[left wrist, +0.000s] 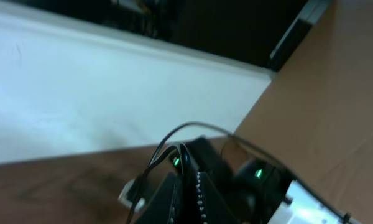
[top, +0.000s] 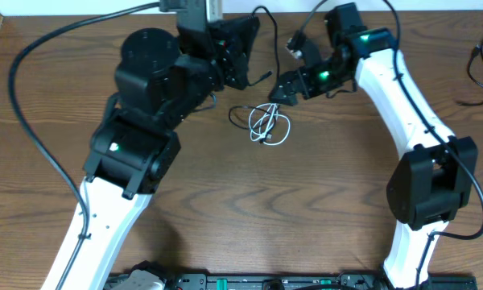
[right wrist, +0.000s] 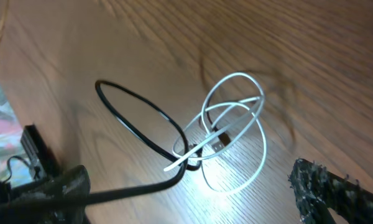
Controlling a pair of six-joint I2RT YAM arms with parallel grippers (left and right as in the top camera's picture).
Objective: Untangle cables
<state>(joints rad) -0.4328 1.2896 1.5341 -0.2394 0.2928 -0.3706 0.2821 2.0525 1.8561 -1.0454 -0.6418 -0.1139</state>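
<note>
Light, floppy white cable threads black cable, so grab an outer loop; right pincer spread, left pincer pressed together.

Looks like a robotics lab bench: two white-and-black robot arms, left and right, stand at the near edge of a wood-grain table. A black equipment rail runs along the near edge, with loose black wires at far right. There is a plain white wall beyond the table.
</note>
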